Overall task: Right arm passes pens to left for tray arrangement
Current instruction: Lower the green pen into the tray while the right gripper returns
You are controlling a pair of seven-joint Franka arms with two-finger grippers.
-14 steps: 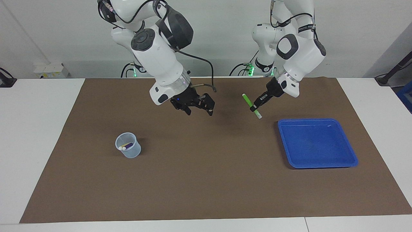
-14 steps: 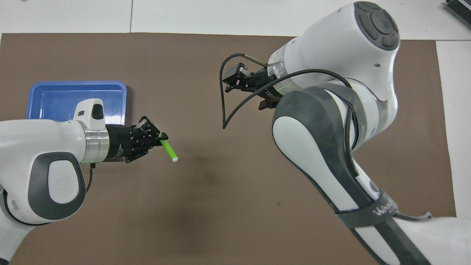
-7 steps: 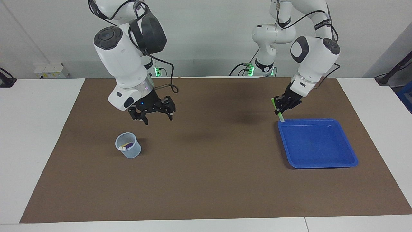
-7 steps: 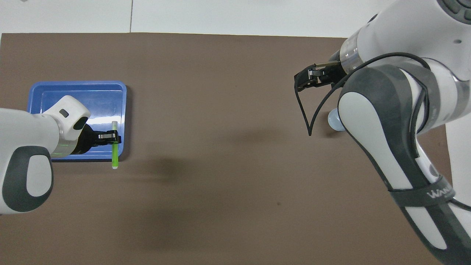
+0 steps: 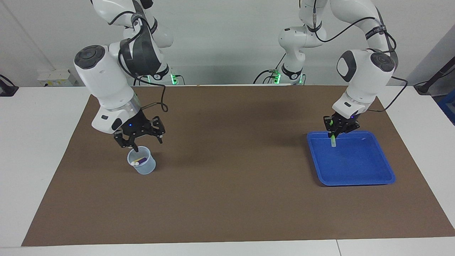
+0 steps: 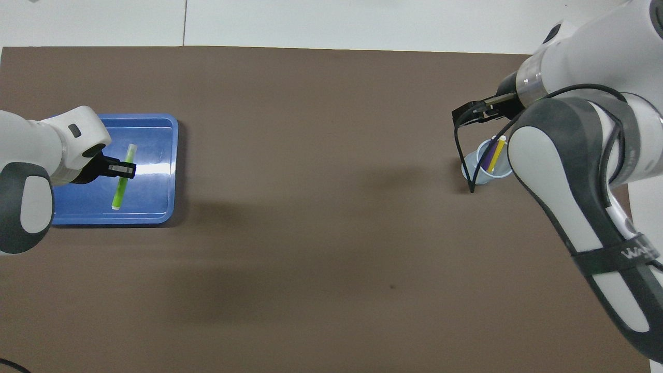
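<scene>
While clamped on the green pen [image 5: 333,139] held about level over the blue tray [image 5: 376,179], keep left tool [image 5: 337,132] above; right tool [image 5: 144,140], fingers spread, above the cup [image 5: 144,168].

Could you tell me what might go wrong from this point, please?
1. The left gripper holds the green pen about level above the blue tray; released here, it may bounce or roll.
2. The open right gripper hangs well above the light cup holding the purple pen and yellow pen; it could tip it.
</scene>
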